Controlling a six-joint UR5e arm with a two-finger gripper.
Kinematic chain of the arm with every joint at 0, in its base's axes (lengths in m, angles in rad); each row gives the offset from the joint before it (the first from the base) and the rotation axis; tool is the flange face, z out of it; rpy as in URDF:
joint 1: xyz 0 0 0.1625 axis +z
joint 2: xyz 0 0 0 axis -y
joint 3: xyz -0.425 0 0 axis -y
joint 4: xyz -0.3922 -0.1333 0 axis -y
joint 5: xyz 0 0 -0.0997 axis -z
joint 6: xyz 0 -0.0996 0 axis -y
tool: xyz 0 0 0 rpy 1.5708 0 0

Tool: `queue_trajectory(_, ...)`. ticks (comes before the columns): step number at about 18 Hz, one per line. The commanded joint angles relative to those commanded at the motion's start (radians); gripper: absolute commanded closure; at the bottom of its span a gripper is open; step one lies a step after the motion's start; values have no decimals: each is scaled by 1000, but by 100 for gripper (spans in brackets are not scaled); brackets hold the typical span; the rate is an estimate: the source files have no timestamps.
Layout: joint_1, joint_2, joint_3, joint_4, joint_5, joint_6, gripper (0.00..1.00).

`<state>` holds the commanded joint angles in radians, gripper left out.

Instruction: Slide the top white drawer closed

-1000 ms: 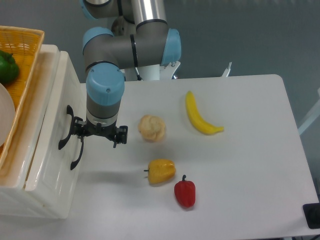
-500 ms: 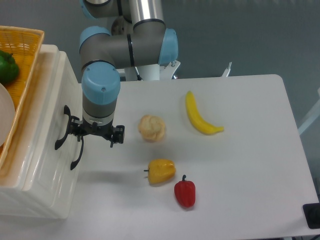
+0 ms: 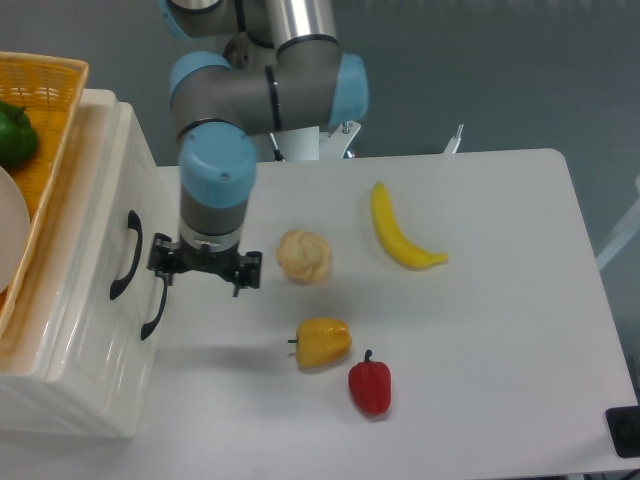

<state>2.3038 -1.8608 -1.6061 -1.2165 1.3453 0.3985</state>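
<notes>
In the fixed camera view, the top white drawer (image 3: 95,270) was seen at the left table edge, apparently pushed flush with the cabinet. The gripper (image 3: 205,268) was held just beside its handle, fingers apart, clamping nothing. Only retreat seemed needed.

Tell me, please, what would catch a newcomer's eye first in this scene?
Most striking is the grey and blue arm reaching down from the top, its claw hanging just right of the white cabinet at the left, close to the top white drawer with its curved black handle. Next come the bright foods on the white table: a banana, a yellow pepper and a red pepper. An orange basket sits on top of the cabinet.
</notes>
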Motion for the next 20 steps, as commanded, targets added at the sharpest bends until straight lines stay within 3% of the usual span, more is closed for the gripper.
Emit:
queue_trajectory(10,150,40,38,-17,130,115,0)
queue_trajectory(14,215,48,37,-18,259,293,0)
queue_trajectory(20,313,64,37,-44,302,448,0)
